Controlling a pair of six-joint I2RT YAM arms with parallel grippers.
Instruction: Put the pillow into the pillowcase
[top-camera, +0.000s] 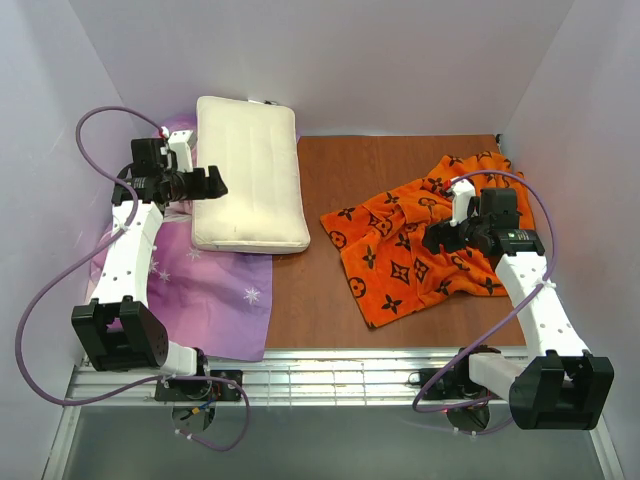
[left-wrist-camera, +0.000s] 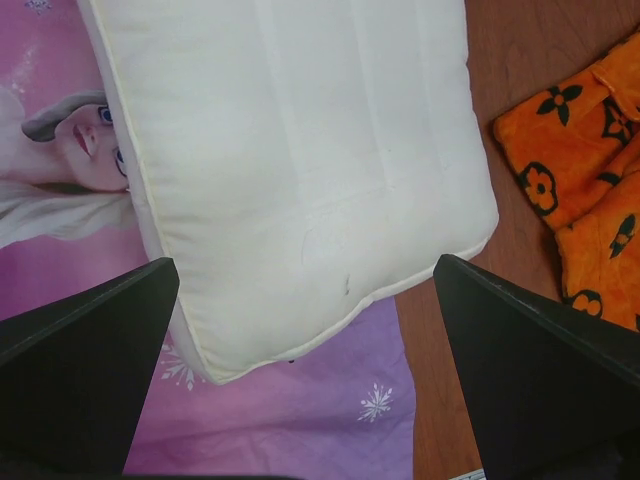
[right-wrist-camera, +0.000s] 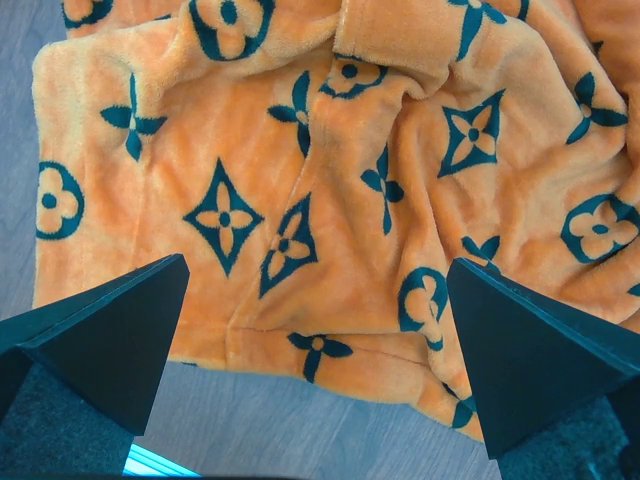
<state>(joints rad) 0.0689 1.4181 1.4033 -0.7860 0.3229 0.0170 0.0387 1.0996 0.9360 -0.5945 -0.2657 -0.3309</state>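
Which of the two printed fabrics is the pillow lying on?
The purple princess-print fabric on the left; the pillow overlaps it. The orange pillowcase lies crumpled apart, on the right.

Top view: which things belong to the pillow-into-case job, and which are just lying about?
For the job: pillow, flat at far left; pillowcase, orange, crumpled at right; left gripper, open at the pillow's edge; right gripper, open over the pillowcase.
Lying about: purple princess-print fabric, partly under the pillow; brown board beneath it all.
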